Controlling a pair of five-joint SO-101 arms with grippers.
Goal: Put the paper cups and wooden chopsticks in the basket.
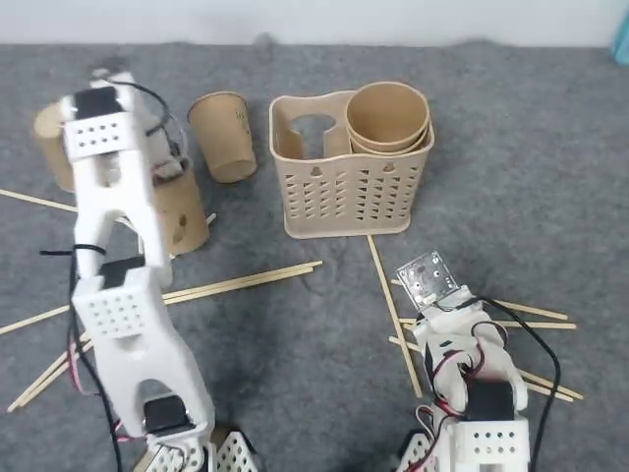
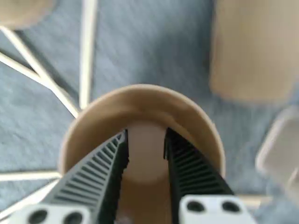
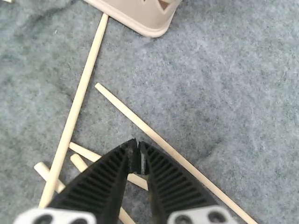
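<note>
Brown paper cups (image 1: 221, 136): three loose on the grey tabletop (image 1: 511, 177), plus a nested stack (image 1: 388, 116) inside the basket (image 1: 344, 192). Left gripper (image 2: 145, 135) is released, its jaws parted over one loose cup (image 2: 140, 100). Right gripper (image 3: 138, 144) is clenched, grasping nothing, above scattered wooden chopsticks (image 3: 81, 93); their count is uncertain.

Light is even, diffuse and fairly bright, coming from overhead. In the high view the basket (image 1: 339, 202) and paper cups (image 1: 224, 136) throw only faint, soft shadows on the grey mat (image 1: 550, 177). The white arm shells (image 1: 123, 295) read bright, with no hard glare. In the right wrist view the chopsticks (image 3: 74, 109) cast thin, pale shadows.
</note>
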